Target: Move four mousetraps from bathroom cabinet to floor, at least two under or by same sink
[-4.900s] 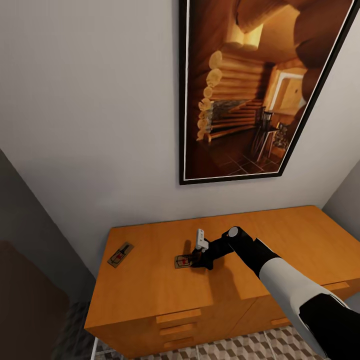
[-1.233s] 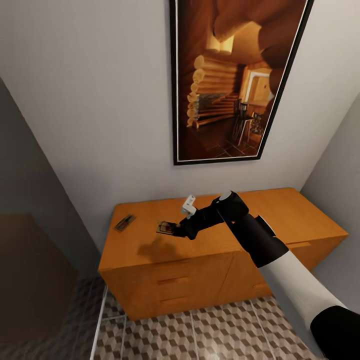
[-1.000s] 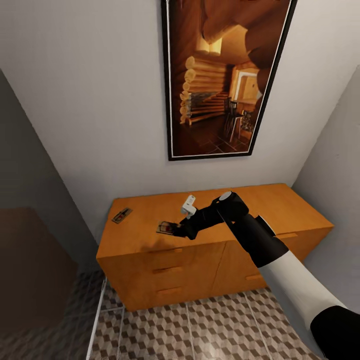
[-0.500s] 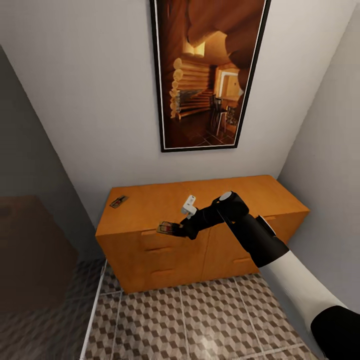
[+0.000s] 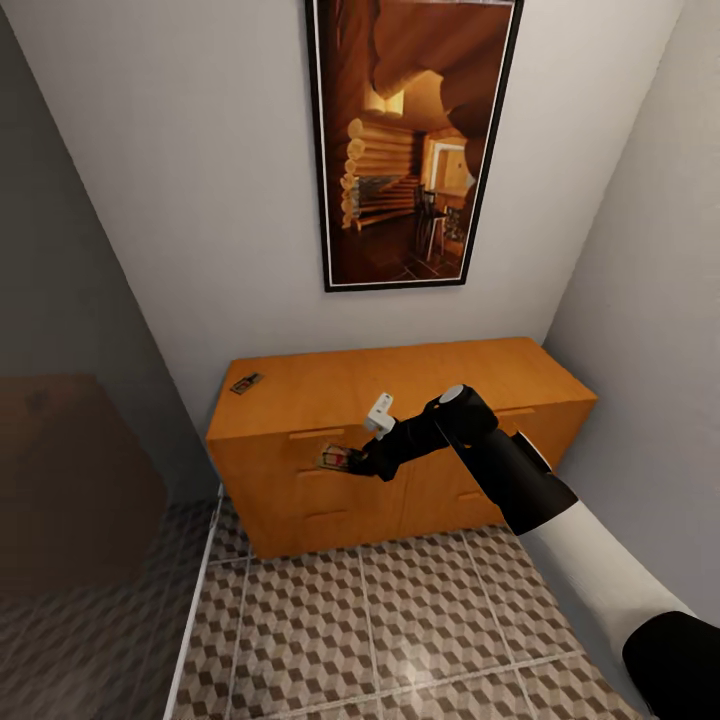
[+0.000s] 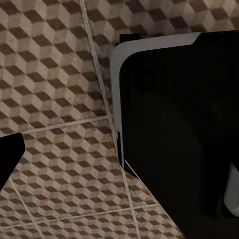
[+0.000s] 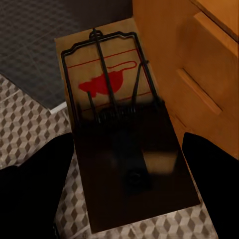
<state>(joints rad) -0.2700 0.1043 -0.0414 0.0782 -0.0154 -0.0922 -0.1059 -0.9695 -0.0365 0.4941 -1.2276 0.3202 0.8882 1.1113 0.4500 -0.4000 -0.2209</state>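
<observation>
Before the cabinet [image 5: 400, 380], right arm stretched forward, I log as follows.

Item 1: right gripper [image 5: 358, 463], clamped on one mousetrap [image 5: 338, 460]. I hold that trap level in the air in front of the upper drawers, clear of the cabinet top. My right wrist view shows the board [image 7: 112, 84] gripped at its near end, wire and red mark pointing away, drawer fronts to one side and floor below.

Item 2: second trap [image 5: 245, 383], lying flat on the far left corner of the cabinet top, well apart from the held one.

Item 3: floor [image 5: 400, 600], cube-patterned tiles, no trap on it that I can see.

Item 4: left gripper; the left wrist view gives dark housing over tiles, so I cannot tell whether its fingers are apart or together.

Item 5: picture [image 5: 410, 140], framed, on the wall above the cabinet.

Risks, in my judgement: the grip takes only one end of a thin board, so a quick swing or turn could twist it loose and drop it; lowering too close to the cabinet could catch the board on a drawer handle; with no sink in sight, I could set it down in the wrong spot.

Count: traps two, cabinet one, picture one.
</observation>
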